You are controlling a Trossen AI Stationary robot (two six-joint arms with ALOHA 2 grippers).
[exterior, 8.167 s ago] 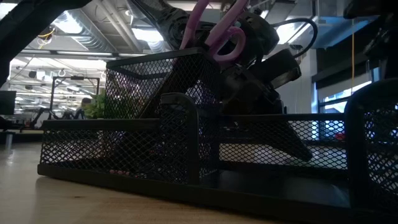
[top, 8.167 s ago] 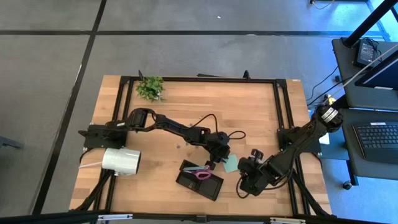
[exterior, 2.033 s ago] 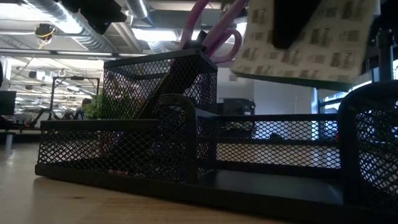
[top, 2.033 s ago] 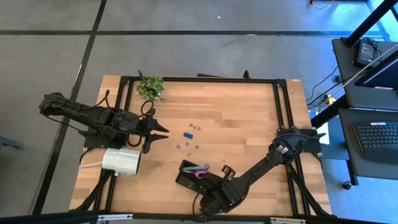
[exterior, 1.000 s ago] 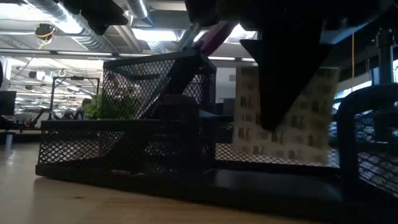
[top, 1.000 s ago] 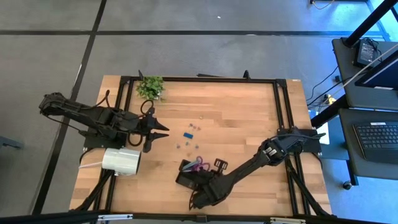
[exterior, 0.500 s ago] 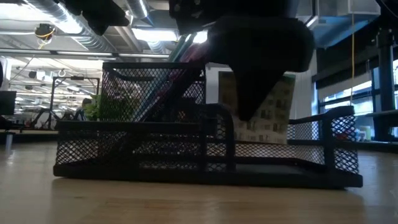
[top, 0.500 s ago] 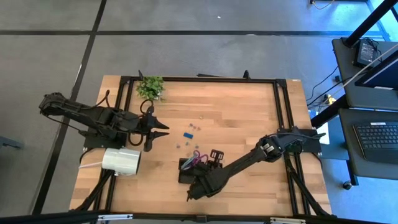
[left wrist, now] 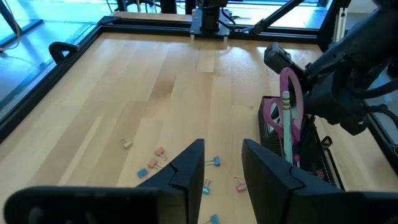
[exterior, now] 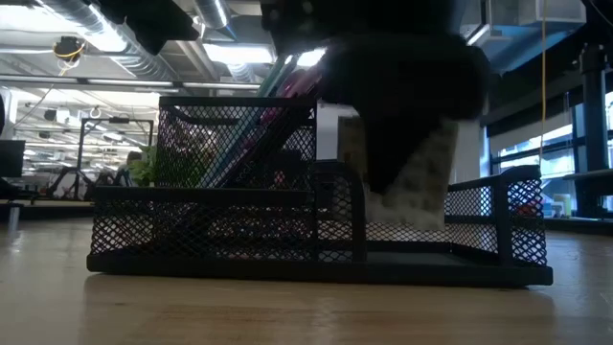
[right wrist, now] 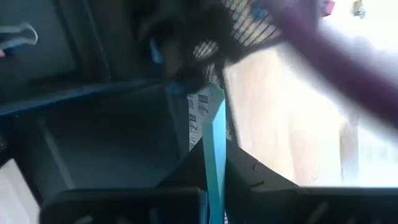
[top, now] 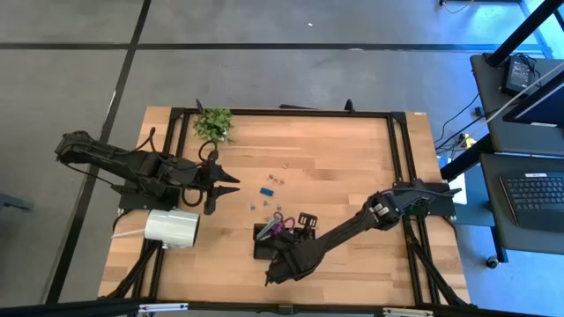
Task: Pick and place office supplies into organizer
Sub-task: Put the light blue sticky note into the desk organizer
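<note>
The black mesh organizer [top: 262, 236] stands near the table's front middle, and the purple-handled scissors [top: 278, 220] and a pencil [left wrist: 286, 134] stand upright in its tall cup. My right gripper [top: 284, 254] reaches over its low tray [exterior: 479, 216] from the right, shut on the pale sticky-note pad [exterior: 414, 182]. My left gripper [top: 227, 187] waits open at the left. Small coloured clips [top: 269, 187] lie loose on the wood. My right gripper pinches the sticky-note pad between its two fingers [right wrist: 249, 171], one on each flat face, at its upper part [right wrist: 214, 146]. The fingers slant down from above. The pad hangs on edge below them, its lower part [exterior: 407, 213] inside the low tray's mesh wall.
A big white roll [top: 172, 227] lies at the front left and a small green plant [top: 212, 123] stands at the far left. Bare wood lies right of the organizer and across the table's far half.
My right gripper has carried the pad toward the table's left and down into the organizer's low tray, rolling a little. The organizer has slid away from the near edge and turned somewhat.
</note>
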